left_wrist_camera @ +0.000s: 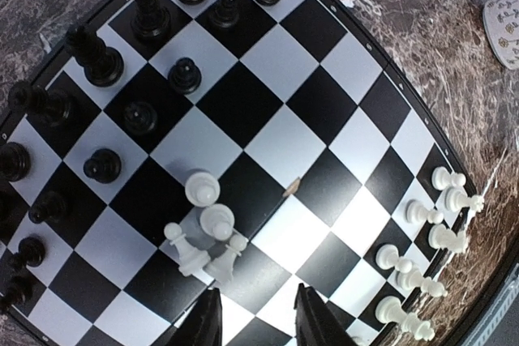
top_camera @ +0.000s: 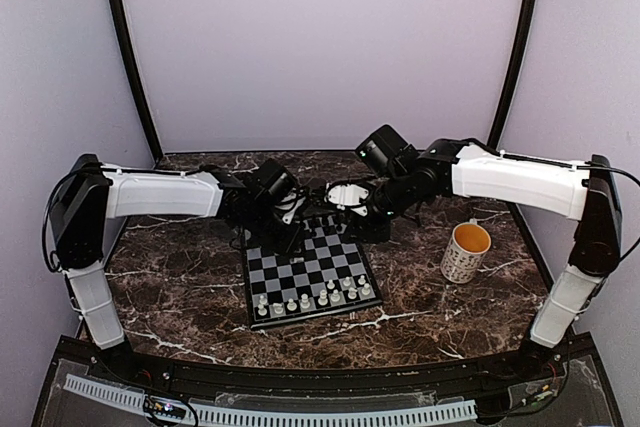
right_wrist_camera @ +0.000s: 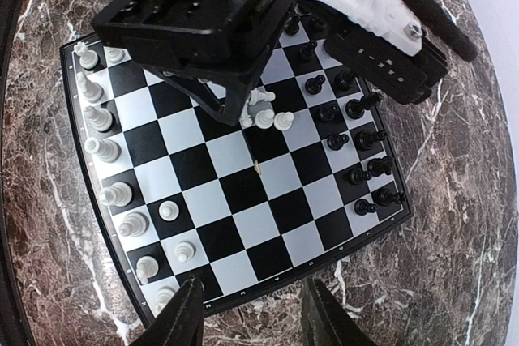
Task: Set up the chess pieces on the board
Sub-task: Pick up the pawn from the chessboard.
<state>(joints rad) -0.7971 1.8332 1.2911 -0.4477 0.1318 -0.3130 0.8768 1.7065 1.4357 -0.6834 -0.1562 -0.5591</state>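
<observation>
Dark marble veined with white spreads under me, with pale lilac walls behind. The board lies flat at the middle of the table, between my two arms. A mug stands off to my right, well apart from it.

Judging by how things lie, the job is well past halfway. The black pieces stand on the far side in two ranks that look complete, though my left arm hides part of them from the right wrist view. The white pieces line the near edge, mostly in the back rank. Only four stand in the rank ahead of it, so the pawn row looks half unfilled.

A cluster of four white pieces huddles near the middle of the board, two upright and two lying on their sides, pressed close and not centred on their squares. I judge these to be what remains to be placed. A small tan fleck lies on a centre square; I cannot tell what it is.

My left gripper hovers just beside that cluster, its fingers moderately apart with nothing between them. My right gripper hangs over the board's right-hand edge, fingers likewise parted and empty.
</observation>
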